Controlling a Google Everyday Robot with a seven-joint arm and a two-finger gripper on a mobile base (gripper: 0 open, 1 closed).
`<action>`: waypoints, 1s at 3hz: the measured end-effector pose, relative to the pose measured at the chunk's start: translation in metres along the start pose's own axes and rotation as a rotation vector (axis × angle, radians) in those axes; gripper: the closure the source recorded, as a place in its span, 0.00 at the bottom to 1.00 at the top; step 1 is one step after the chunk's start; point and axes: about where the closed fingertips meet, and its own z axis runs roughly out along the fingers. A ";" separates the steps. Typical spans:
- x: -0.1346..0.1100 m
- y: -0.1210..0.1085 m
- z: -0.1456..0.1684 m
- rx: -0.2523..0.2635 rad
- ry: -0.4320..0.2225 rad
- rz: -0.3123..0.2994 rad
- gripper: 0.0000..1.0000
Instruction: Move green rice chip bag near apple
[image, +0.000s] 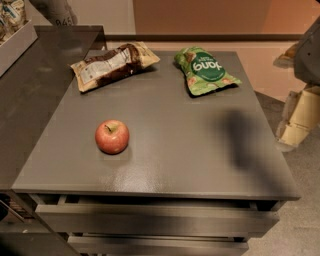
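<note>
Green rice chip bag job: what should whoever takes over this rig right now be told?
The tool sits at the view's right edge, beside the table, clear of the bag.
The green rice chip bag lies at the far right; the apple stands near left; the brown snack bag far left.
Done: nothing. Left: grasp the bag, set it beside the apple.
</note>
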 end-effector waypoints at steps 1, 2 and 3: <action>-0.003 -0.006 0.002 0.004 -0.009 0.008 0.00; -0.010 -0.029 0.013 0.003 -0.063 0.049 0.00; -0.022 -0.058 0.034 -0.004 -0.127 0.112 0.00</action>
